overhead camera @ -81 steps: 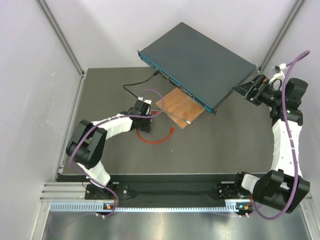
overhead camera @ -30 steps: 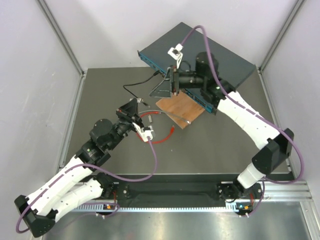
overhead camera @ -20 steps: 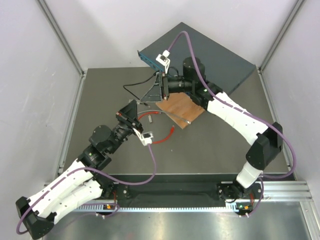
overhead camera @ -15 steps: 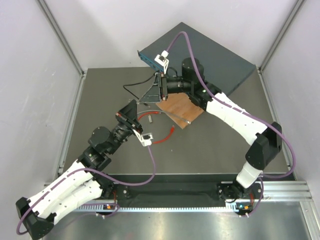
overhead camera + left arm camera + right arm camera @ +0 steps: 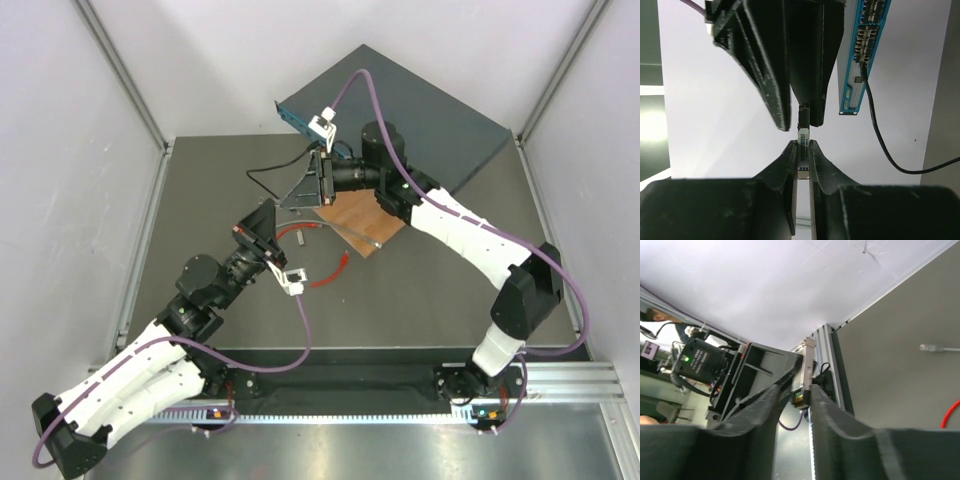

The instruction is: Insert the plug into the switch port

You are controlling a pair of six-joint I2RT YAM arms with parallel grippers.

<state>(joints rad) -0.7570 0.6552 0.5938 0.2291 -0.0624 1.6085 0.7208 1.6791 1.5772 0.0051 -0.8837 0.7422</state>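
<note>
Currently, left hand [image 5: 802, 146] and right hand [image 5: 801, 390] both pinch shut on one small silver piece [image 5: 803, 136], the plug, held up between them, well short of the switch port [image 5: 865, 37] toward the far edge; best to free one hand, then grip the plug squarely.

Both arms stretch toward the switch [image 5: 420, 110]. Just before it, left claw [image 5: 803, 147] and right claw [image 5: 801, 390] meet tip to tip, each pinched on a small module [image 5: 803, 139].

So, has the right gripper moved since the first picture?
Yes. The right gripper, holding a silver part, went left: from the right corner of the switch to beyond the left edge of the wooden board.
</note>
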